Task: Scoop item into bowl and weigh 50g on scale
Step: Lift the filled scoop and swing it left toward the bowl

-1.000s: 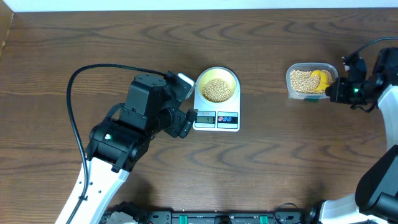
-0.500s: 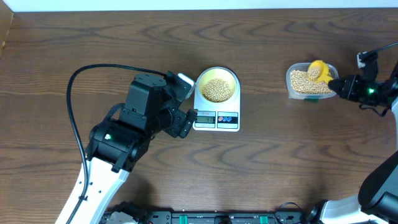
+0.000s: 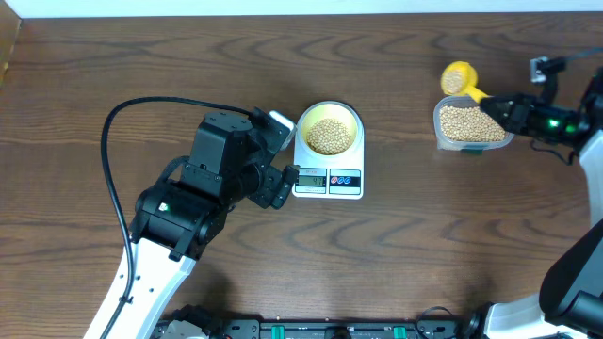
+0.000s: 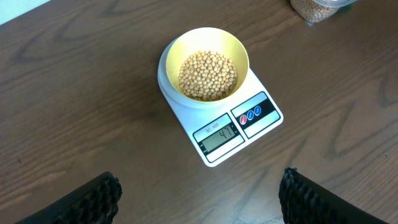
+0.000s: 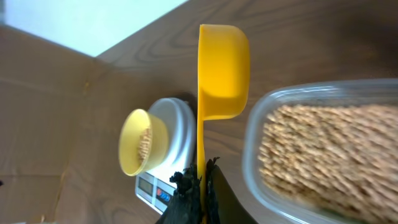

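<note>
Overhead, a flat white digital scale (image 3: 328, 179) sits beside the spread left gripper (image 4: 199, 186). A clear plastic tub (image 3: 438, 127) stands well apart, and the pale yellow bowl (image 4: 177, 46) rests on the scale. The right gripper (image 3: 499, 105) pinches the bright yellow scoop (image 3: 459, 77) by its handle. The small tan beans (image 3: 328, 135) in the bowl look light and prone to rolling, so the scoop should be carried level.

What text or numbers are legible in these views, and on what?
"41": LCD display of the scale; second digit slightly uncertain.
Small print above the display: too small to read.
Marks on the round buttons: too small to read.
Bowl, scoop, tub: no text seen.
</note>
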{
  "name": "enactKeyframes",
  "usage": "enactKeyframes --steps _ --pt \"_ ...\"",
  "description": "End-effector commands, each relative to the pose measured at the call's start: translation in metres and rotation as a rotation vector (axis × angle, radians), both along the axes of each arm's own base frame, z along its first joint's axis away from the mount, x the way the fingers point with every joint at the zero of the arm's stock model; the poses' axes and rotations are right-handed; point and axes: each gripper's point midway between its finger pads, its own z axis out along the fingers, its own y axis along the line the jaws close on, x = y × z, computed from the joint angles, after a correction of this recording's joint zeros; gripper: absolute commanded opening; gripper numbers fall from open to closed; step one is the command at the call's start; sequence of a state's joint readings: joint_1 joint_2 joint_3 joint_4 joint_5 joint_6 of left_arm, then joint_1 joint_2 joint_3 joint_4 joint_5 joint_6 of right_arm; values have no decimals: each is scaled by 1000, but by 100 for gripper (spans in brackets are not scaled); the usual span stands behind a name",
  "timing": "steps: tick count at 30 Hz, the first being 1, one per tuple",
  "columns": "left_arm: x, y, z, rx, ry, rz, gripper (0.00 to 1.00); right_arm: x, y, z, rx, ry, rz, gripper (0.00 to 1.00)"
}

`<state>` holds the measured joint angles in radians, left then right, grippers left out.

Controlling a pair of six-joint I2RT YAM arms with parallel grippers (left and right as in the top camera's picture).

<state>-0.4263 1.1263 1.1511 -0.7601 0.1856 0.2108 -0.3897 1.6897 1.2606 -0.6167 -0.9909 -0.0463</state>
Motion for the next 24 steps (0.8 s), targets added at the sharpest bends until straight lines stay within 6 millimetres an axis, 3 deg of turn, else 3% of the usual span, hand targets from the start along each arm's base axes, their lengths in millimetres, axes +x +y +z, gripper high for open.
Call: enactKeyframes --steps 1,4,12,24 --pt "0 0 -1 2 4 -9 83 3 33 6 67 10 59 2" --pt "0 0 -1 2 4 -9 83 10 61 12 81 -5 104 2" --pt "0 0 -1 2 4 -9 84 18 109 27 135 -15 162 1" --pt "0 0 -1 2 4 -9 83 -4 179 27 94 -80 369 1"
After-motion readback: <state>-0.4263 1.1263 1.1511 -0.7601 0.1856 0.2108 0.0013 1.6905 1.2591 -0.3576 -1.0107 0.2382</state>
